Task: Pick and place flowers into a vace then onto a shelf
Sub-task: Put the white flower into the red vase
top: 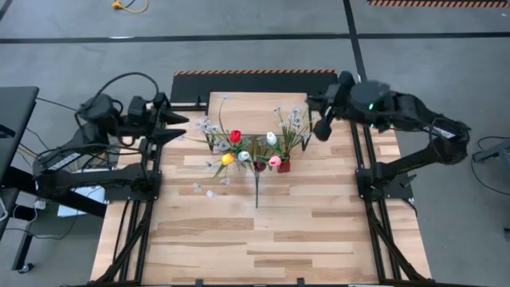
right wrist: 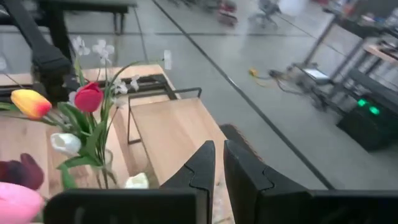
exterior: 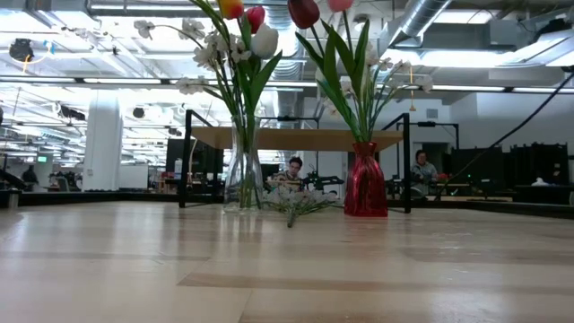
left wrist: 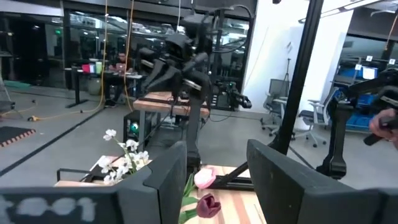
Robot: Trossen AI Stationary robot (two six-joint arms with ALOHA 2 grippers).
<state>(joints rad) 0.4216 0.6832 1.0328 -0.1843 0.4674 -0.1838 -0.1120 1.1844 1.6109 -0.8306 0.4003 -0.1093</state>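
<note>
Table (top: 263, 239): plank-patterned wood top, seen whole from above, both arms at its left and right sides. Shelf (top: 256, 113): small light-wood board on thin black legs, at the table's far edge, centred between the arms; nothing stands on its top; the low view shows it behind the vases (exterior: 296, 138). Clear vase (exterior: 243, 177): glass, upright on the table just in front of the shelf, toward the left arm's side; holds a red tulip (top: 235, 136), a yellow tulip (top: 227, 159), a white tulip (top: 244, 156) and white-lilac sprays (top: 209, 126). Red vase (exterior: 365, 182): upright on the table beside the clear vase, toward the right arm's side; holds a pink tulip (top: 275, 161), a dark red tulip (top: 260, 166), a white tulip (top: 271, 139) and sprays (top: 293, 119). Loose stem (top: 256, 190): one green stem lying flat on the table in front of the two vases, head end toward them; flower colour cannot be told. Left gripper (top: 179, 127): raised at the shelf's left end, pointing toward the flowers, fingers (left wrist: 168, 180) parted with a clear gap, holding nothing. Right gripper (top: 321, 131): raised at the shelf's right end, near the red vase's sprays, fingers (right wrist: 200, 165) drawn almost together with only a slit between, holding nothing. People (exterior: 421, 167): two seated in the room beyond the table, in the low view.
</note>
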